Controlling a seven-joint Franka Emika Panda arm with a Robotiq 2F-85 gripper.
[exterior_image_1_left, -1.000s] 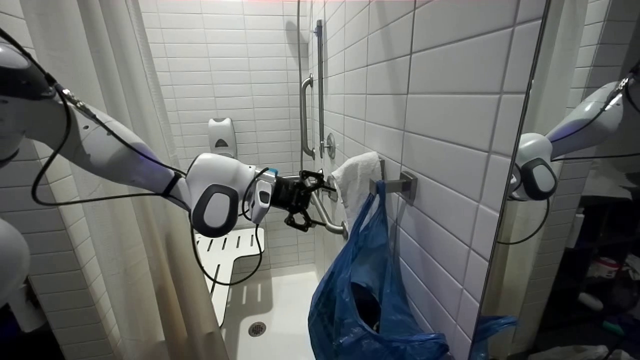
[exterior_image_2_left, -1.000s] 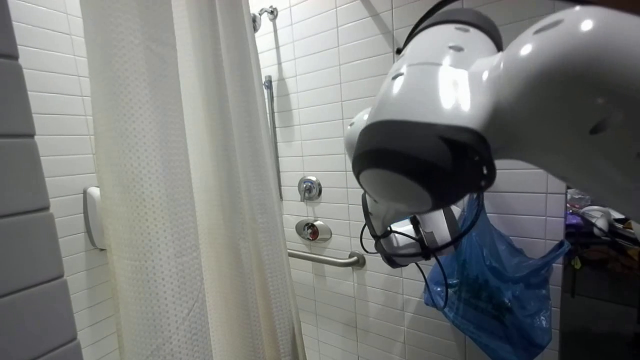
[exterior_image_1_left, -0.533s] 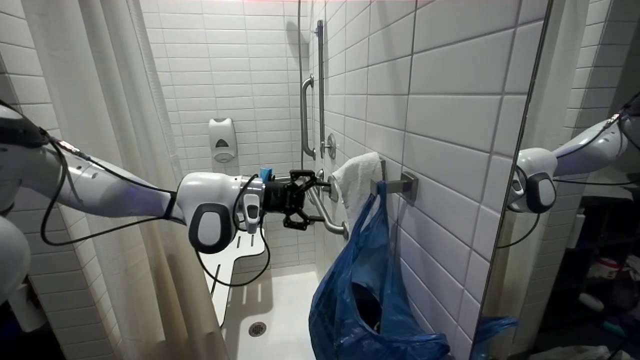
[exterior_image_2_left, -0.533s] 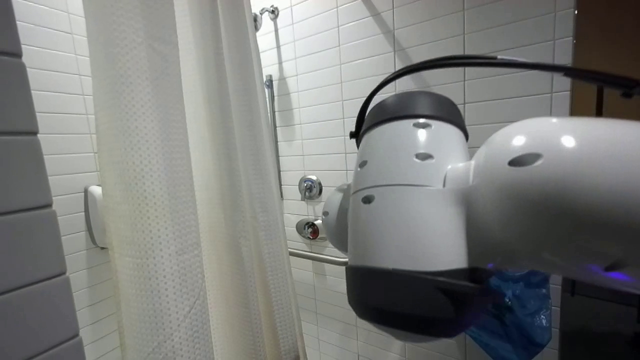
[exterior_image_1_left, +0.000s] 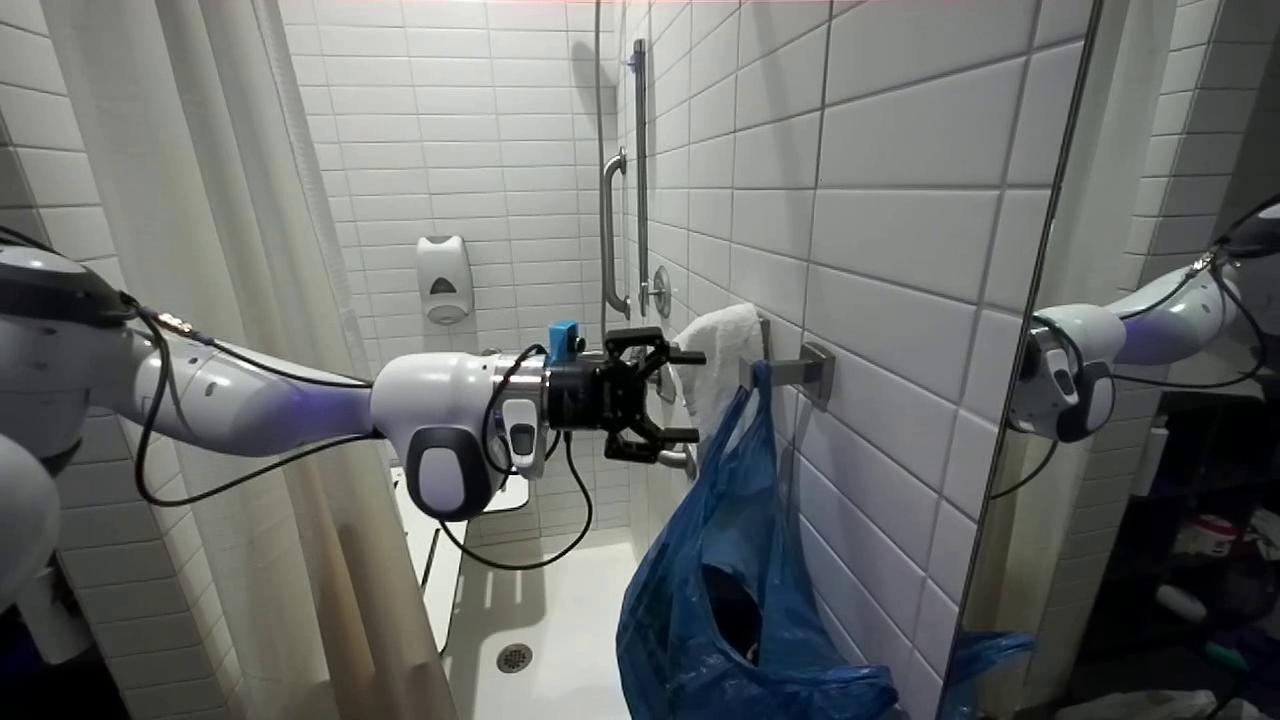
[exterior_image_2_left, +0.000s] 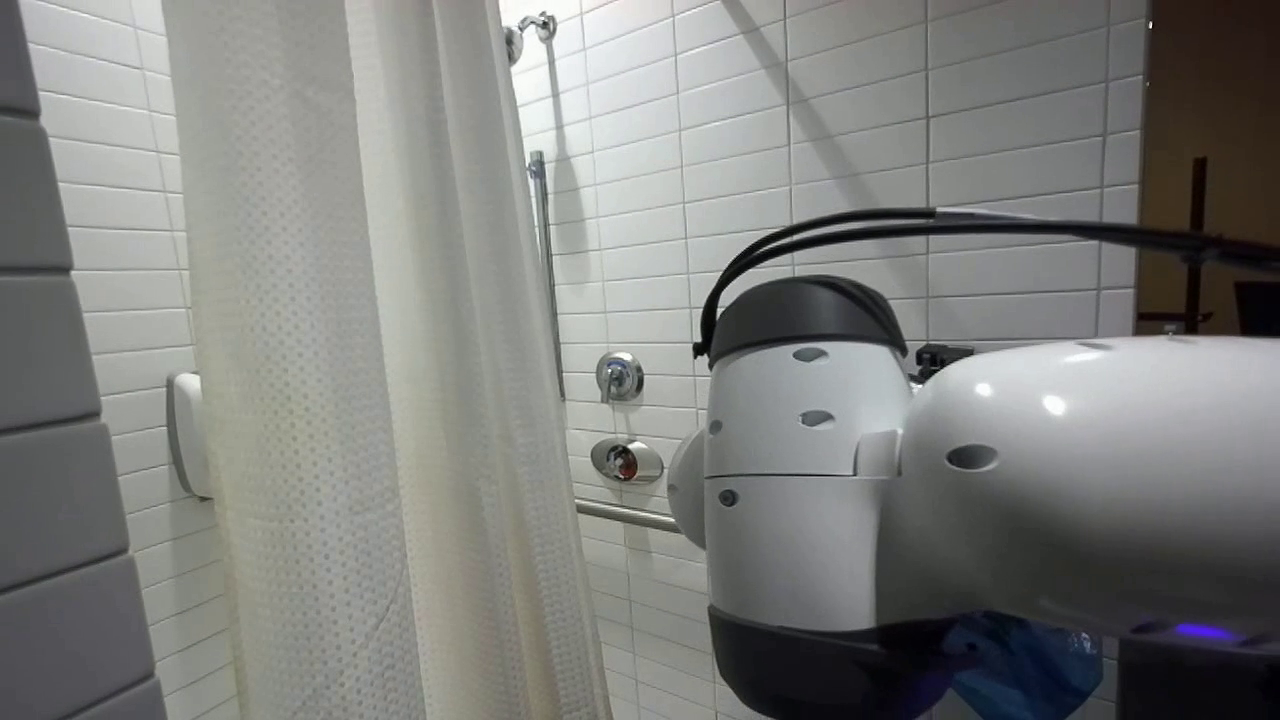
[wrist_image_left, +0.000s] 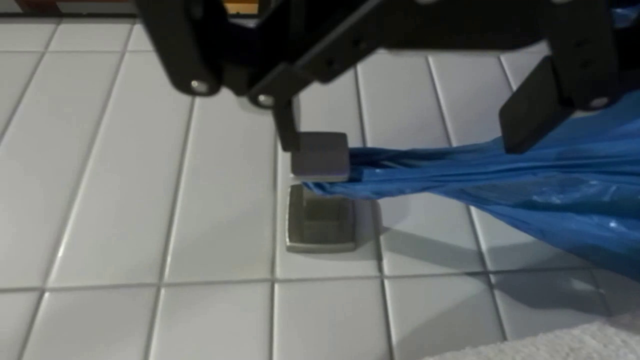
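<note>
My black gripper points at the tiled wall with its jaws wide open and nothing between them. A blue plastic bag hangs by its handles from a square metal hook; something dark shows inside it. The fingertips end short of the handles. In the wrist view the gripper comes in from the top: one finger overlaps the hook's end, and the other lies across the bag. The arm hides the gripper and most of the bag in an exterior view.
A white towel hangs beside the hook, near the upper finger. Behind are grab bars, a slotted shower seat and a soap dispenser. A curtain hangs behind the arm; a mirror is at the right.
The gripper has levelled out from a downward tilt and shifted right, nearer the hook and bag. The forearm has dropped lower. The jaws stay open; the bag hangs as before.
</note>
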